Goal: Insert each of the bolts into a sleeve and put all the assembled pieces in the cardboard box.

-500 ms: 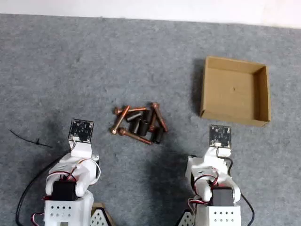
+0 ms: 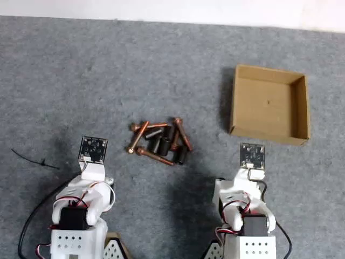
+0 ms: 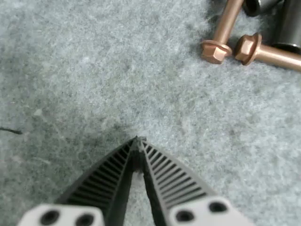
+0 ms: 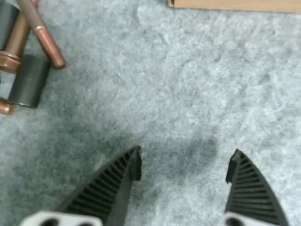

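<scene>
Several copper bolts (image 2: 151, 155) and dark sleeves (image 2: 157, 144) lie in one loose pile mid-table. The cardboard box (image 2: 299, 110) stands empty at the back right. My left arm (image 2: 92, 162) sits near the front, left of the pile. In its wrist view the left gripper (image 3: 137, 142) is shut on nothing, just above the carpet, with two bolt heads (image 3: 215, 51) a short way ahead. My right arm (image 2: 252, 164) sits in front of the box. The right gripper (image 4: 185, 164) is open over bare carpet, with a sleeve (image 4: 29, 81) and a bolt (image 4: 44, 37) off to one side and the box edge (image 4: 235, 4) ahead.
A thin black cable tie (image 2: 35, 160) lies on the grey carpet at the left. Open carpet surrounds the pile, and a gap separates it from the box. A white strip (image 2: 161, 8) borders the carpet's far edge.
</scene>
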Action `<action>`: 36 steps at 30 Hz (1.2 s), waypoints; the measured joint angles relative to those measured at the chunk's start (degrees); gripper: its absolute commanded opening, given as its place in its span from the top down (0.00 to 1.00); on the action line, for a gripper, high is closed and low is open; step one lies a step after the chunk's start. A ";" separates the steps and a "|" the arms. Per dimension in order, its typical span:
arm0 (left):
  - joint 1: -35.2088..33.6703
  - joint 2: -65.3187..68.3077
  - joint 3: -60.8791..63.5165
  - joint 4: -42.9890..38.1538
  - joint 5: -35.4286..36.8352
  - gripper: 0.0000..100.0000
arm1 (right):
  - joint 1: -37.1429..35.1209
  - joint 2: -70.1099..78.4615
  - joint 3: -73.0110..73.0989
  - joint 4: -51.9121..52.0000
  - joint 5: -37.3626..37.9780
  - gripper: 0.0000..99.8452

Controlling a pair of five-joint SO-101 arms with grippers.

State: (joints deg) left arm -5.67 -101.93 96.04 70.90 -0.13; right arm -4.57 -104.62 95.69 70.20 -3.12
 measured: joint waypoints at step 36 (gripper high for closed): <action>-6.42 -0.62 -21.27 -4.66 -9.41 0.99 | 13.10 0.00 0.00 0.53 0.00 0.72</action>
State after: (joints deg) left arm -12.09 -102.55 74.77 66.24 -9.54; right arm 8.53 -104.62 95.69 70.73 -3.12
